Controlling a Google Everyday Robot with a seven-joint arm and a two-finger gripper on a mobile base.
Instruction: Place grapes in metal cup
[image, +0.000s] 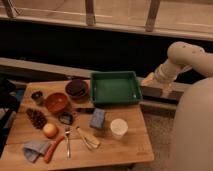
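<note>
**Grapes wait at the far left edge, arm parked off to the right**

The gripper (150, 80) hangs off the table's right rear corner, just past the green tray (115, 89). Its claw is spread wide with nothing in it. The pale arm (182, 57) bends down to it from the robot's body on the right.

The grapes (36, 119), a dark bumpy bunch, lie near the left edge of the wooden table (130, 147), well apart from the claw. The metal cup (37, 95) stands just behind them, close to the back-left corner. An orange-brown bowl (56, 102) sits right beside both.

To my eye the job at hand is the reach and pick-up. The arm has the whole table to cross, so it would do well to travel high over the tray and the dark bowl (77, 89). Coming straight down on the thick middle of the bunch looks safest, because the orange fruit (50, 130) sits just in front and to the right. A soft squeeze seems wise, as a bunch like that could slip or shed. The cup looks small against the bunch, so the drop should be centred over its mouth.

The table is light wood and busy. A blue sponge (97, 119), a white paper cup (119, 128), a fork (67, 141) and a grey-blue cloth (34, 149) fill the front. A long ledge runs behind, and beyond it the room is dim, with upright posts.
</note>
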